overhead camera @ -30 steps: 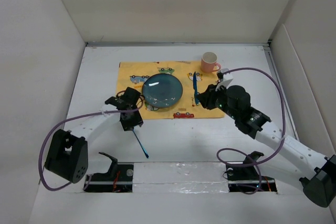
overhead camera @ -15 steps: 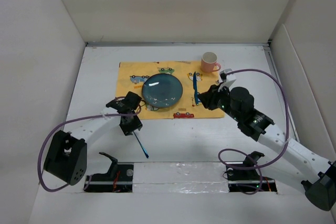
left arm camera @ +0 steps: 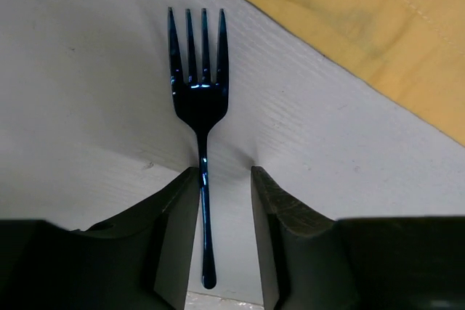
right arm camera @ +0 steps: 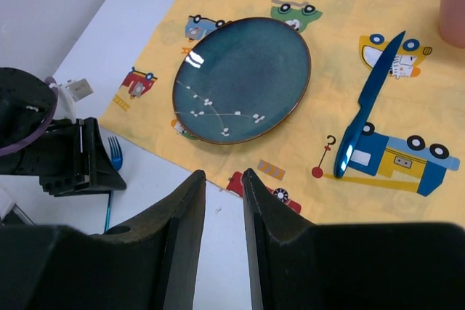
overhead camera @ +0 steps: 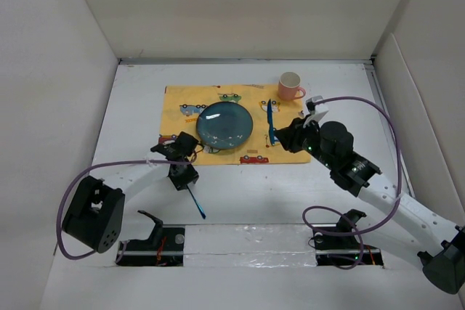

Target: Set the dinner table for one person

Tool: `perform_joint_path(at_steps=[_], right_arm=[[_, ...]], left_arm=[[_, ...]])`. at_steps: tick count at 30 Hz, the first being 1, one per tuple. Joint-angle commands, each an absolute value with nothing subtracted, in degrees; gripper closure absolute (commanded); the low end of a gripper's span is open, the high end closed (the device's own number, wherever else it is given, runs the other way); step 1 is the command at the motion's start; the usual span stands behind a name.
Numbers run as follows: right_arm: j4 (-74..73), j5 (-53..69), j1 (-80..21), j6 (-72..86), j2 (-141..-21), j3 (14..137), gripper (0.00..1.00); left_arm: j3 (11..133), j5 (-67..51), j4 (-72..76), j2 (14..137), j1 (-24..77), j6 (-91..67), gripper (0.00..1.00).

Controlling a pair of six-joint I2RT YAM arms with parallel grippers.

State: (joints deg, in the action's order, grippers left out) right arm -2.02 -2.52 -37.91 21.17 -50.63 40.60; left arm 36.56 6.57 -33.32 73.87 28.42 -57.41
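The big white table [overhead camera: 131, 99] holds a yellow mat [overhead camera: 251, 149] with little cars on it. The mat lies toward the far edge, about in the middle.

A round blue plate [overhead camera: 224, 125] sits in the middle of the mat, and nothing lies on it. A pink cup [overhead camera: 290, 86] stands at the far right corner of the mat. From above it looks empty. A blue knife [overhead camera: 270, 123] lies on the mat just right of the plate, with its long side running from far edge to near edge.

The fork [left arm camera: 201, 107] is not on the mat. It lies flat on the bare table, just off the mat's near left corner. Its prongs point toward the mat and its handle points toward the near edge.

The left gripper [left arm camera: 224, 179] is right over the fork. Its fingers [left arm camera: 171, 230] are apart, one on each side of the thin handle just below the prongs, but they are not pinching it. I think closing them would grab the handle across its thin side.

The right gripper [right arm camera: 224, 179] hangs over the near right part of the mat, well away from the fork. Its fingers are a little apart and hold nothing. So the left arm is the one to pick up the fork.
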Motion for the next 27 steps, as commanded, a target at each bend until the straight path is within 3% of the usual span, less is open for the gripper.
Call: perform_joint_path(at_steps=[1, 8, 14, 19, 27], right_arm=[[1.1, -2.0, -37.6, 20.5, -50.3, 40.4, 0.67], [1.2, -2.2, -37.1, 20.7, -50.0, 40.3, 0.67], [1.0, -0.6, -35.3, 21.0, -50.9, 40.4, 0.66], [1.4, -0.5, -35.3, 21.1, -50.9, 40.2, 0.66], [1.6, -0.4, -34.8, 21.4, -49.7, 39.7, 0.66]], left_arm=[[32.9, 7.7, -30.0, 72.3, 28.6, -59.1, 0.71], [28.5, 4.4, -26.1, 70.4, 28.6, -59.3, 1.0], [30.8, 5.7, -30.8, 65.1, 32.7, -59.6, 1.0], [42.5, 11.7, -38.0, 63.9, 34.9, -52.7, 1.0], [67.3, 26.6, -41.5, 78.7, 34.4, -28.9, 1.0]])
